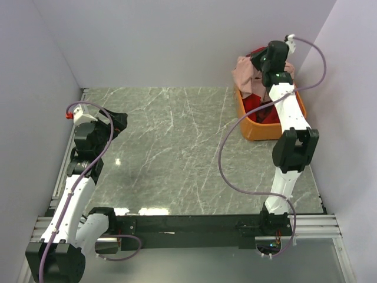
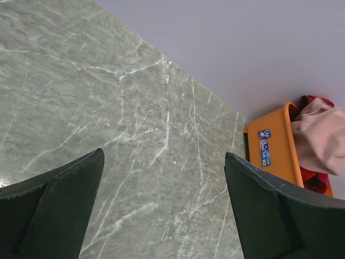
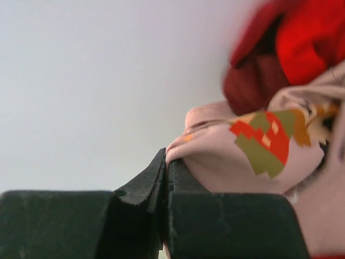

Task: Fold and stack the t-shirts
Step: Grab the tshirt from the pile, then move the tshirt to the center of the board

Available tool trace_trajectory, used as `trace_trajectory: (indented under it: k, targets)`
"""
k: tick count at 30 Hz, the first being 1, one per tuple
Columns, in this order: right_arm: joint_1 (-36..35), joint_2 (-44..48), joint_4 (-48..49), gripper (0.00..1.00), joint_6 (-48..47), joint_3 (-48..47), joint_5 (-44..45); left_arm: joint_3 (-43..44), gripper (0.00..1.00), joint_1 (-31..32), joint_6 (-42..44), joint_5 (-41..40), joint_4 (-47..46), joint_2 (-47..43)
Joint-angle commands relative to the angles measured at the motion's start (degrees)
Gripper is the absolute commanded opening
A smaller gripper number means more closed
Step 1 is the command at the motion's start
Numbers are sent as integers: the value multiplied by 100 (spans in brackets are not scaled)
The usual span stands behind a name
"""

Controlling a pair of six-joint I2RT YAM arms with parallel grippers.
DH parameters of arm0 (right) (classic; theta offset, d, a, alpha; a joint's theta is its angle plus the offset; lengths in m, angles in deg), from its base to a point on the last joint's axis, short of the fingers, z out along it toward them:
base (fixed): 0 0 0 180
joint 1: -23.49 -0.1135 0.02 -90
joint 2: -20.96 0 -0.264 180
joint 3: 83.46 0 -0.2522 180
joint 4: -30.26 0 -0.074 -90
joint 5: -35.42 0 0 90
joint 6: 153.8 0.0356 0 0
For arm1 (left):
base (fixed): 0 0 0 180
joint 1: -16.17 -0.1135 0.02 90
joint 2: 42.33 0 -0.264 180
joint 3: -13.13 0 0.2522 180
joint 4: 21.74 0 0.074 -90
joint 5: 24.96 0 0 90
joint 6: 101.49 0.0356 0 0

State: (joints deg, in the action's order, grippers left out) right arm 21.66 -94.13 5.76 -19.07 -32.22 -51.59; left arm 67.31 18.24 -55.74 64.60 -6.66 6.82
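Your right end effector [image 3: 166, 159] is pinched tight on the pink shirt [image 3: 226, 172], over the tub [image 1: 257, 131] with the red shirts [image 3: 302, 38]. Your left end effector [image 2: 164, 162] is wide apart over the tabletop [image 2: 135, 108].

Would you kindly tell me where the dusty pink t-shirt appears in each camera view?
Top external: upper right, dusty pink t-shirt above the orange tub.
Left wrist: far right edge, over the tub.
Right wrist: centre, pinched by the right fingers.
Shared landmark: the red shirt beside it.
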Motion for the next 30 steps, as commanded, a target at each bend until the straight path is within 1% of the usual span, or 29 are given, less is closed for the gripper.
trace_trajectory:
  k: [1,3,5,8,11,14,15,16,18,19,21,23,24,25,26,28,29,30]
  targets:
    - [-160,908,626,0,-412,-93,211,115,99,-22,4,203,-264,-36]
    - [-247,1190,591,0,-683,-241,352,62,99,-13,-13,220,-290,-63]
    - [-292,1357,460,0,-834,-443,282,62,99,-22,-5,238,-282,-72]
    - [-432,1480,249,0,-1071,-935,27,106,99,-22,4,229,-229,-63]
    - [-713,1507,-75,0,-1545,-1768,-35,80,100,-22,4,256,-220,-80]
    - [-1029,1603,-191,0,-1669,-2148,-280,62,100,-22,-5,273,-220,-107]
    - [-1117,1664,-183,0,-1669,-2158,-307,53,100,-22,4,282,-220,-124]
    - [-1205,1813,-183,0,-1669,-2149,-673,62,99,-22,4,282,-211,-133]
    - [-1556,1989,-87,0,-1652,-2027,-1035,44,99,-22,4,273,-211,-177]
    - [-1732,2164,19,0,-1669,-1948,-1393,27,99,-22,-5,265,-203,-203]
    - [-2215,2280,265,0,-1713,-1798,-1686,-8,99,-22,4,221,-168,-256]
    - [-2506,2289,371,0,-1757,-1929,-2115,-34,99,-22,13,159,-150,-291]
    - [-2820,2272,371,0,-1705,-1991,-2213,-43,99,-22,4,142,-150,-335]
    - [-2945,2211,389,0,-1661,-2043,-2406,-52,99,-22,-22,89,-150,-344]
    - [-3094,2166,493,0,-1626,-2122,-2764,-44,99,-22,-66,63,50,-370]
    - [-3402,2026,564,0,-1512,-2210,-2909,9,99,-13,-163,62,297,-467]
    - [-3447,1991,591,0,-1468,-2237,-2900,27,99,-22,-172,-181,359,-502]
    - [-3465,1964,617,0,-1371,-2220,-2883,36,99,-22,-189,-236,438,-589]
